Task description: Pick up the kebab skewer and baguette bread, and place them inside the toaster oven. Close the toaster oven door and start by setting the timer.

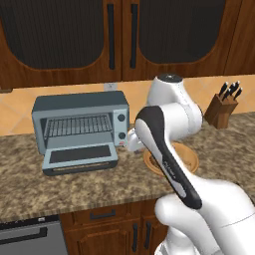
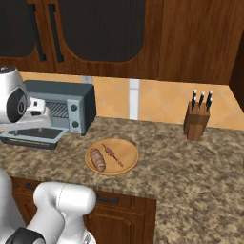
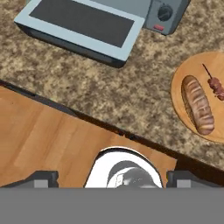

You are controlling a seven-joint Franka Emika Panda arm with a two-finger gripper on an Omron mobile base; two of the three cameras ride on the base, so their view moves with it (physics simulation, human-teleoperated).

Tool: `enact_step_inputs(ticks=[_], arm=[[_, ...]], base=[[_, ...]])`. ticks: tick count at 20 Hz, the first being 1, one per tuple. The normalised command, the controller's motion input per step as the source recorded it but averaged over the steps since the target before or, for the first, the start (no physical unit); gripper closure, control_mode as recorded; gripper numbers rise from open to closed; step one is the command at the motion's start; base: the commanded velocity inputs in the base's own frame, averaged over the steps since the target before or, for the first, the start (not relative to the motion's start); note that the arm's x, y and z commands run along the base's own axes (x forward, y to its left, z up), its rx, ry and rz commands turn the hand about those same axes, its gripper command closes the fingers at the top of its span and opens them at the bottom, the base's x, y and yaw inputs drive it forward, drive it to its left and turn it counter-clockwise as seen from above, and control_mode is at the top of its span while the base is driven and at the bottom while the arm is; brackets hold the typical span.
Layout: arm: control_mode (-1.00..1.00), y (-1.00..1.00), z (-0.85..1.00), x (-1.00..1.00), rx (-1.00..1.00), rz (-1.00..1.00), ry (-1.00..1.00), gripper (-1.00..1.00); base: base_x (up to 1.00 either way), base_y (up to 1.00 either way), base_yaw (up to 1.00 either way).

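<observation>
The bench [image 2: 190, 167] is a speckled brown-and-grey stone top over dark wooden cabinet fronts with black pull handles; behind it runs a tan tiled backsplash, and above that hang dark wooden wall cupboards [image 1: 119, 35] with long vertical black handles. The hand view shows a warm wooden floor [image 3: 48, 135] below the bench edge. The toaster oven [image 1: 79, 122] stands at the rear left of the bench, its wire rack exposed; the toaster oven door [image 1: 79, 158] is dropped flat toward the bench front, dark window facing up, pale bar handle at its outer edge. The knob panel with a small red mark sits at the oven's right side. Right of the oven, close to the bench front, a round wooden plate [image 2: 125, 162] carries the baguette bread [image 2: 98, 159] and the kebab skewer [image 2: 112, 154] — lying side by side, apart from each other, the skewer on the right. A wooden knife block [image 2: 196, 121] with black handles stands well apart at the rear right. The white arm crosses the left base view and covers part of the plate. The gripper [image 3: 111, 179] hangs above the bench front edge, nothing between its jaws — they stand wide apart.
</observation>
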Motion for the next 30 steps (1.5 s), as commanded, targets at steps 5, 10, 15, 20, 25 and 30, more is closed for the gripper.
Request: enact_step_inputs(ticks=[5,10,15,20,25,30], arm=[[-1.00,1.00,0.00,0.28,0.00,-0.33,-0.24,-1.00],[-1.00,0.64,-0.01,0.43,0.03,-0.38,-0.32,-1.00],[-1.00,0.03,-0.14,0.08,0.08,-0.20,-0.29,-1.00],[-1.00,-0.01,-0.12,0.39,0.00,0.00,-0.16,-1.00],[-1.00,0.00,-0.10,0.55,0.00,0.00,-0.11,-1.00],[-1.00,0.18,-0.20,0.55,0.00,0.00,-0.13,-1.00]], base=[[0.00,0.00,0.00],[0.00,0.00,0.00],[0.00,0.00,0.00],[0.00,0.00,0.00],[0.00,0.00,0.00],[0.00,0.00,0.00]])
